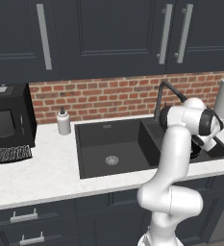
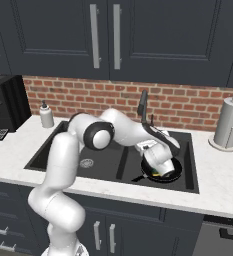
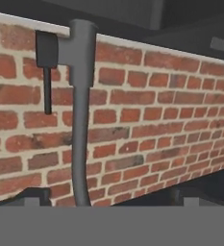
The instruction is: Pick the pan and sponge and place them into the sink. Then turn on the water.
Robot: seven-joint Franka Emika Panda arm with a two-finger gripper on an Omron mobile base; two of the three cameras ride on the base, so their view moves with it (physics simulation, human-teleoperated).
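Note:
The black pan (image 2: 174, 172) lies in the smaller right basin of the dark sink (image 2: 105, 160), and the green and yellow sponge (image 2: 160, 174) lies inside it. My gripper (image 2: 147, 145) hovers just above the pan, open and empty, pointing at the back wall. In the hand view my gripper (image 3: 111, 198) faces the dark faucet stem (image 3: 80, 120), whose small side lever (image 3: 46, 72) is a short way ahead to the left. From the left base view I see the sink (image 1: 92, 139), the faucet (image 1: 166, 91) and a dark edge of the pan (image 1: 195, 152) behind my arm.
A white soap dispenser (image 1: 63, 121) stands left of the sink, and a black appliance (image 1: 7, 117) is further left. A paper towel roll (image 2: 229, 122) stands on the counter to the right. Brick wall and dark cabinets rise behind.

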